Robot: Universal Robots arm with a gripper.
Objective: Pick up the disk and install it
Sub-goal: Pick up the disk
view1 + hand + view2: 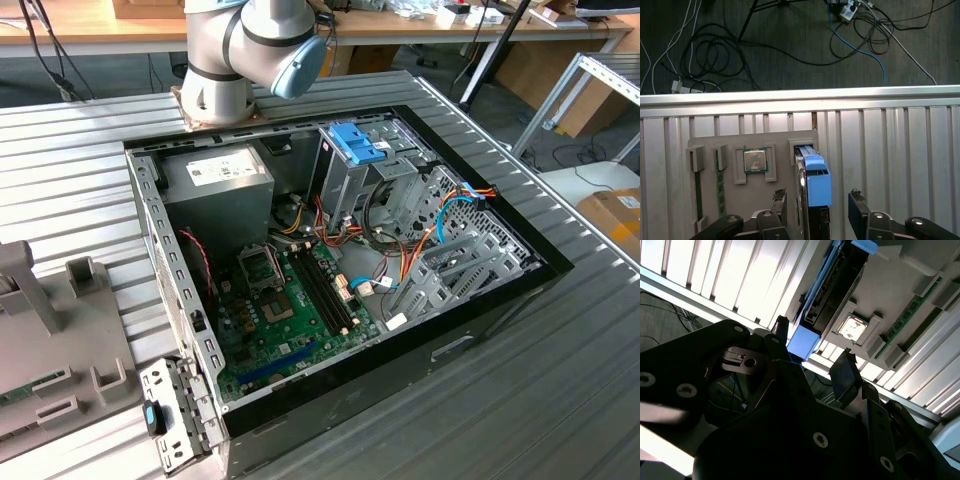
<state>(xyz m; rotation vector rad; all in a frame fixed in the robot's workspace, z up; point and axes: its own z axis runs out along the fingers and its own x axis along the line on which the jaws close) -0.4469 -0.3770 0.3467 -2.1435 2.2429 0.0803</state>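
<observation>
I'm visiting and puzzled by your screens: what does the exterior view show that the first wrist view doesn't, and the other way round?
Exterior view: the arm beside an open computer case, with its motherboard and grey power supply inside. First wrist view: the open gripper, a finger on each side of the blue-railed disk standing on edge in a slot, a processor chip beside it, cables on the floor. Both: the grey holder and the ridged metal table.

Exterior view: high, angled down on open PC case (350, 270) and ribbed counter (80, 150). First wrist view straight down past gripper (817, 195), second oblique; both close, sharing grey fixture (740, 200) and disk (817, 182).
</observation>
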